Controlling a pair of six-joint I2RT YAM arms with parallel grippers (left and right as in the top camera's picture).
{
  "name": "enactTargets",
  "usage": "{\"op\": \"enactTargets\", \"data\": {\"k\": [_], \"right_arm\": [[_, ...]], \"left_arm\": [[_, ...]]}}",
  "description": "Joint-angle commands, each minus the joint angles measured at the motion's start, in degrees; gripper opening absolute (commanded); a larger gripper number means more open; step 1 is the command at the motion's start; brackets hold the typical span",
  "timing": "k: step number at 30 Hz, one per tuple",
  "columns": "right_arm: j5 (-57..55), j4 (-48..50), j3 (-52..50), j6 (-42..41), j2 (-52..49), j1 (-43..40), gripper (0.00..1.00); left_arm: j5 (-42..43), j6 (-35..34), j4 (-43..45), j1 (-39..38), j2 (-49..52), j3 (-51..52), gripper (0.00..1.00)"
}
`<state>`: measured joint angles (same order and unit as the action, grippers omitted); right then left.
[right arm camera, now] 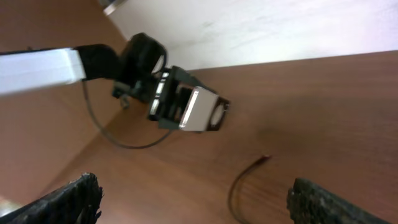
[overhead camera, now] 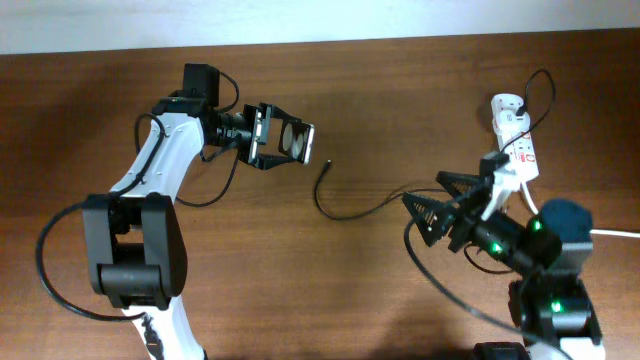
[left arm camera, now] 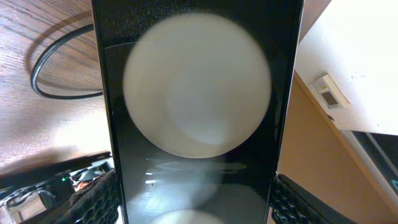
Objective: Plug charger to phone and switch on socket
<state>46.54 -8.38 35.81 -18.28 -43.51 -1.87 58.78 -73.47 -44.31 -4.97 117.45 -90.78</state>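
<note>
My left gripper (overhead camera: pixel 272 137) is shut on the phone (overhead camera: pixel 295 141), a black slab with two white round spots, held above the table at the upper left. The phone fills the left wrist view (left arm camera: pixel 199 112) between the jaws and shows in the right wrist view (right arm camera: pixel 202 112). The charger cable (overhead camera: pixel 350 208) lies on the table, its plug tip (overhead camera: pixel 328 162) just right of the phone and apart from it. The tip shows in the right wrist view (right arm camera: pixel 264 158). My right gripper (overhead camera: pixel 440 200) is open and empty, above the cable's right part. The socket (overhead camera: pixel 517 135) lies at the far right.
A thick white cord (overhead camera: pixel 615 234) leaves the right edge. A dark round joint (overhead camera: pixel 565 218) sits on the right arm. The left arm's own black cable (left arm camera: pixel 59 68) loops over the wooden table (overhead camera: pixel 350 290). A wall edge runs along the table's far side.
</note>
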Motion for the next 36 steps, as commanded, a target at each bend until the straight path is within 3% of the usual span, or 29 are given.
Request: {"op": "enactTargets", "data": {"k": [1,4,6,12,13,15,18,28,31,36], "right_arm": [[5.33,-11.04,11.02,-0.22,-6.32,0.31,0.99],[5.31,-29.94,25.62,5.51,-15.82,0.31,0.99],[5.42,-34.12,30.49,6.25,-19.65,0.31,0.99],[4.26,-26.60,30.84,4.07,-25.94,1.99,0.99],[-3.65,-26.71,30.84,0.07,-27.54,5.09,1.00],[-15.04,-26.64,30.84,-6.23,-29.92,10.95,0.86],[-27.08,-24.02,30.84,-17.00,-35.12,18.88,0.83],[-30.80,-8.92,30.84,-21.24,-49.20,28.15,0.66],[-31.39,-6.29,30.84,-21.24,-51.28,29.22,0.50],[-31.82,-4.90,30.84,-21.22,-53.42,29.24,0.37]], "left_arm": [[1.33,1.09,0.33,-0.28,-0.15,-1.55,0.00],[1.33,1.09,0.35,-0.28,-0.15,-1.55,0.00],[1.33,1.09,0.35,-0.28,-0.15,-1.55,0.00],[-4.66,0.61,0.37,-2.95,-0.15,-1.55,0.00],[-6.25,-0.63,0.42,-4.11,-0.15,-1.55,0.00],[-7.80,-2.21,1.07,-5.44,-0.15,-1.55,0.00],[-7.82,-3.50,1.03,-5.92,-0.15,-1.53,0.00],[-7.41,-5.40,0.98,-6.21,-0.15,-1.55,0.00],[-7.10,-5.66,0.98,-7.76,-0.15,-1.55,0.00],[-6.08,-6.03,0.96,-9.40,-0.15,-1.55,0.00]]}}
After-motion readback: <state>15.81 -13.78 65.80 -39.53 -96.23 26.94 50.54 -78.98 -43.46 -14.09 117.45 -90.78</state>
